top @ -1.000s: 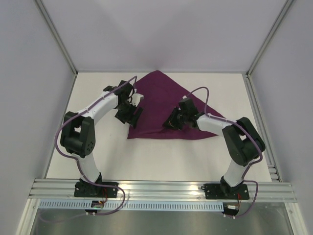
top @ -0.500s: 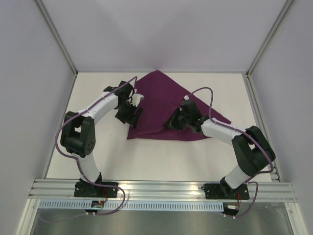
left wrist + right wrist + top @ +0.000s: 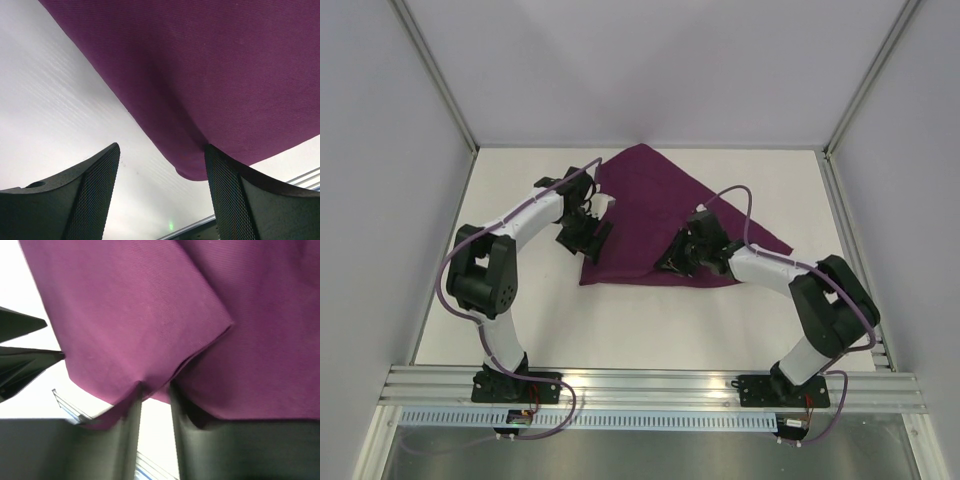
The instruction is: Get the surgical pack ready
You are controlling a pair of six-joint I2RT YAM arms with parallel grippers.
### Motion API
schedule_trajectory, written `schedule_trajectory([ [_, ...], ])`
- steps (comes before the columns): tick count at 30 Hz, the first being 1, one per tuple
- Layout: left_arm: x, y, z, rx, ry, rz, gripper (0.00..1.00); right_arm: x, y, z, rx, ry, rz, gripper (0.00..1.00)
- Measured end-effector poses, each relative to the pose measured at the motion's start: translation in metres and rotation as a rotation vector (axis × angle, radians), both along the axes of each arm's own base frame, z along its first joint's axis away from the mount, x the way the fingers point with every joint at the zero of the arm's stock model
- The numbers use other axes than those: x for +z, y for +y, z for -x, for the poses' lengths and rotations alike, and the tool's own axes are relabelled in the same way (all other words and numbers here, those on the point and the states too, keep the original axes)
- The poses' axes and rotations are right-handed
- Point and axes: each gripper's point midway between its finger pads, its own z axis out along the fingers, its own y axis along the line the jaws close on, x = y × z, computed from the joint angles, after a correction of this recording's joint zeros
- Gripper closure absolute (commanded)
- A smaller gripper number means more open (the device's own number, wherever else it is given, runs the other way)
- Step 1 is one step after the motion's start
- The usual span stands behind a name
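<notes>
From above I see the sheet [image 3: 660, 200] lying flat on the table [image 3: 650, 320], toward the far side, between my two arms. It shows as a rough triangle: one point toward the back wall, a long straight edge facing me, and a corner running out to the right. I see nothing but cloth there.

My left gripper [image 3: 585, 232] sits at the sheet's left edge, near its lower left corner. In the left wrist view the left gripper [image 3: 162, 150] is spread wide. Both fingers [image 3: 95, 190] stand well apart, with bare table showing between them. A rounded fold of the sheet [image 3: 210, 75] hangs in the gap and comes close against the right-hand finger. Nothing is pinched on this side.

My right gripper [image 3: 676, 258] is over the lower middle of the sheet, just inside the long near edge. In the right wrist view the right gripper [image 3: 155, 390] has its fingers [image 3: 200, 450] drawn close, with only a thin strip of white table between them. Two layers of the sheet [image 3: 135, 315] meet at the tips, a folded corner lying over a lower layer. A bit of purple drapes over the left-hand finger. I cannot tell whether the tips are nipping that edge or only resting against it.
</notes>
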Motion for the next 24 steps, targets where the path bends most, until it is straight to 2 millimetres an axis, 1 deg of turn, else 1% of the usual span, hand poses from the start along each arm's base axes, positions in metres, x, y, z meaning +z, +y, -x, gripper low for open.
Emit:
schedule_trajectory([
  [2,-0.001,0.000,0.000,0.000,0.001,0.000,0.23,-0.003,-0.001,0.001,-0.001,0.008,0.011,0.60],
  [3,-0.001,0.000,0.000,-0.001,0.002,-0.001,0.23,-0.003,-0.002,0.000,-0.003,0.007,0.016,0.56],
  [5,-0.001,0.000,0.000,-0.002,0.001,0.000,0.23,-0.003,-0.004,-0.001,-0.005,0.000,0.028,0.51],
  [8,-0.001,0.000,0.000,-0.007,0.000,-0.001,0.23,0.003,-0.013,-0.001,-0.017,-0.020,0.068,0.48],
  [11,-0.001,0.000,0.000,-0.013,-0.001,-0.002,0.24,0.016,-0.026,0.000,-0.032,-0.051,0.095,0.48],
  [13,-0.001,0.000,0.000,-0.015,-0.001,-0.001,0.25,0.027,-0.037,-0.006,-0.056,-0.080,0.100,0.48],
  [14,-0.001,0.000,0.000,-0.015,-0.002,-0.001,0.25,0.032,-0.045,-0.012,-0.075,-0.096,0.100,0.48],
  [15,-0.001,0.000,0.000,-0.016,-0.001,0.000,0.25,0.034,-0.051,-0.016,-0.087,-0.105,0.102,0.48],
  [19,-0.001,-0.001,0.000,-0.016,0.000,0.004,0.25,0.027,-0.074,-0.032,-0.125,-0.098,0.130,0.50],
  [21,-0.001,-0.001,-0.001,-0.017,-0.001,0.005,0.26,0.022,-0.079,-0.041,-0.124,-0.087,0.145,0.52],
  [23,-0.005,-0.001,-0.002,-0.017,0.003,0.001,0.26,0.018,-0.082,-0.049,-0.120,-0.079,0.156,0.52],
  [24,-0.007,0.000,-0.002,-0.017,0.006,-0.003,0.26,0.016,-0.087,-0.053,-0.128,-0.077,0.161,0.52],
])
